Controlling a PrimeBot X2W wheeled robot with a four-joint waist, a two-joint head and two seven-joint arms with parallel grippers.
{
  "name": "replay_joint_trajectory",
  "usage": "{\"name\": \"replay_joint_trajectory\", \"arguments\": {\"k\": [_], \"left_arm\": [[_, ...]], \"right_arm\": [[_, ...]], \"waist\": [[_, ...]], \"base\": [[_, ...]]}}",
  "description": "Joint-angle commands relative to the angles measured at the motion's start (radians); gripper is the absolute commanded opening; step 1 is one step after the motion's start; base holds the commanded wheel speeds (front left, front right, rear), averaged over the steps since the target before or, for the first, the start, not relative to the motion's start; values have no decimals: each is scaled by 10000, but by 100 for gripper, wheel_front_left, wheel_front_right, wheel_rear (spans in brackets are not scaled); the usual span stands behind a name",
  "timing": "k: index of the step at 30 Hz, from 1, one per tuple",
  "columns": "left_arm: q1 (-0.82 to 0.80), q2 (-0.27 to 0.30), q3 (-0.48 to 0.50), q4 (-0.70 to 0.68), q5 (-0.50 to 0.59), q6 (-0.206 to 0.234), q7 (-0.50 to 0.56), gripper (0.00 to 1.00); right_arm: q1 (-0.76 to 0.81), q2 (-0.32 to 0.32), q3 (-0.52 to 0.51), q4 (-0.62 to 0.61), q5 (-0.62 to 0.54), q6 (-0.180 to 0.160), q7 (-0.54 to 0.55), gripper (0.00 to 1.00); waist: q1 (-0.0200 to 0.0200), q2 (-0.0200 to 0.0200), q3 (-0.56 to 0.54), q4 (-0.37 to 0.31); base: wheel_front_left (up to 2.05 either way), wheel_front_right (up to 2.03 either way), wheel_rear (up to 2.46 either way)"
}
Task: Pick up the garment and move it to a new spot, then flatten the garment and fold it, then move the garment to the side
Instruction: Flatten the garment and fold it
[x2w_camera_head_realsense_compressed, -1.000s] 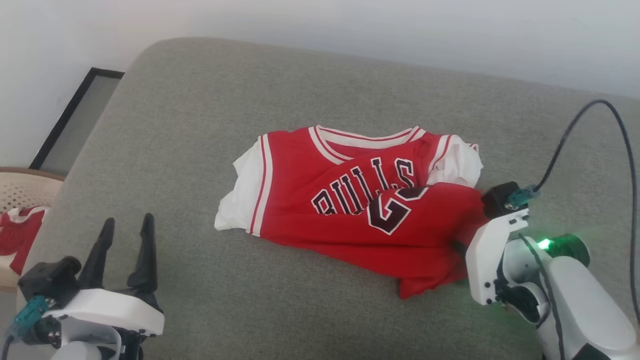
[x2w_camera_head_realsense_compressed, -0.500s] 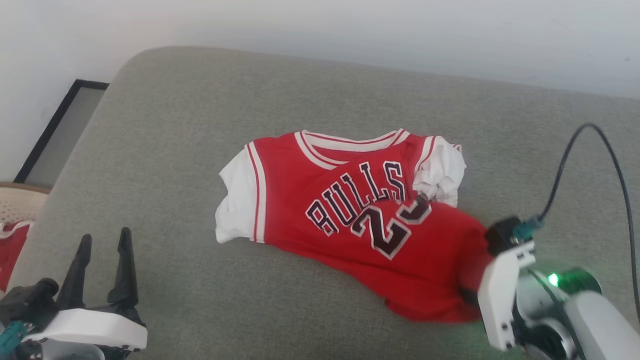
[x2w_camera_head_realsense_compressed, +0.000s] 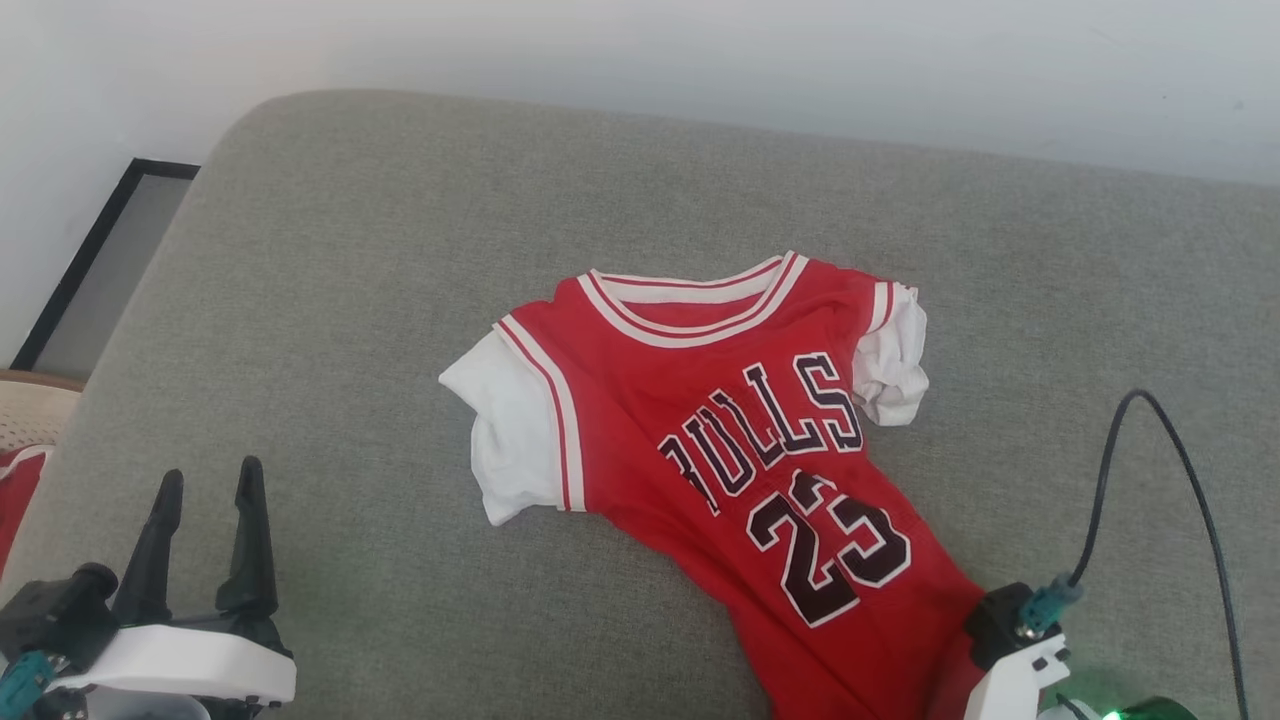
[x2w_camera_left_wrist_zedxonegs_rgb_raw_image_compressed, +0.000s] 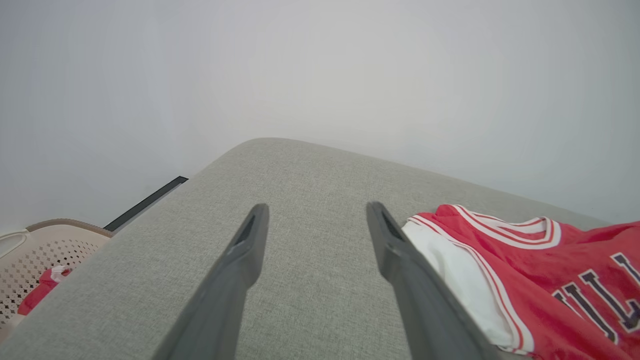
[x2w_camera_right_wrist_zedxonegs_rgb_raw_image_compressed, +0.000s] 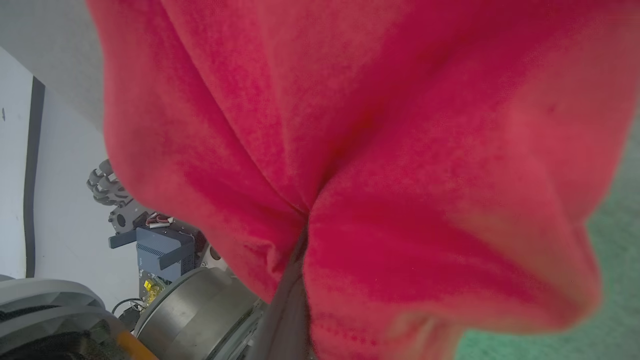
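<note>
At lower right, your right gripper (x2w_camera_right_wrist_zedxonegs_rgb_raw_image_compressed: 296, 260) pinches the hem of the red, white-sleeved jersey shirt (x2w_camera_head_realsense_compressed: 760, 430); your left gripper (x2w_camera_head_realsense_compressed: 210, 473) waits, fingers apart. Likely flattening: next, tug the hem straight.

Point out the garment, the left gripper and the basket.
garment (x2w_camera_head_realsense_compressed: 690, 380), head view, red chest below the collar.
left gripper (x2w_camera_head_realsense_compressed: 210, 470), head view, midway between its fingertips.
basket (x2w_camera_left_wrist_zedxonegs_rgb_raw_image_compressed: 60, 247), left wrist view, perforated wall.

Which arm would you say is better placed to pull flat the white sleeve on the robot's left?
Left, probably: the left gripper is open and free near that sleeve, while the right gripper grips the garment by its hem.
</note>
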Motion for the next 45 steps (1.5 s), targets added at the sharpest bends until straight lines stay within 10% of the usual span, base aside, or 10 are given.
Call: {"name": "replay_joint_trajectory", "arguments": {"k": [1, 3, 4, 30, 45], "left_arm": [[37, -52, 100, 46, 73, -80, -51, 100], [75, -120, 154, 99, 171, -142, -51, 100], [109, -145, 190, 117, 207, -170, -51, 100], [309, -590, 905, -24, 937, -687, -51, 100], [-527, -870, 511, 224, 1177, -865, -51, 100]], "right_arm": [[231, 130, 3, 116, -121, -17, -25, 0], [264, 261, -66, 188, -262, -17, -173, 17], [252, 298, -99, 199, -340, -17, -244, 100], [-426, 1221, -3012, -2605, -1367, -16, -692, 100], [-4033, 225, -2253, 498, -1249, -13, -2727, 100]], "waist": [[0, 0, -3, -6], [0, 0, -47, -11], [0, 0, -71, -20], [0, 0, -402, -134], [0, 0, 291, 733]], "base": [[0, 0, 0], [0, 0, 0], [0, 0, 0], [0, 0, 0], [0, 0, 0]]}}
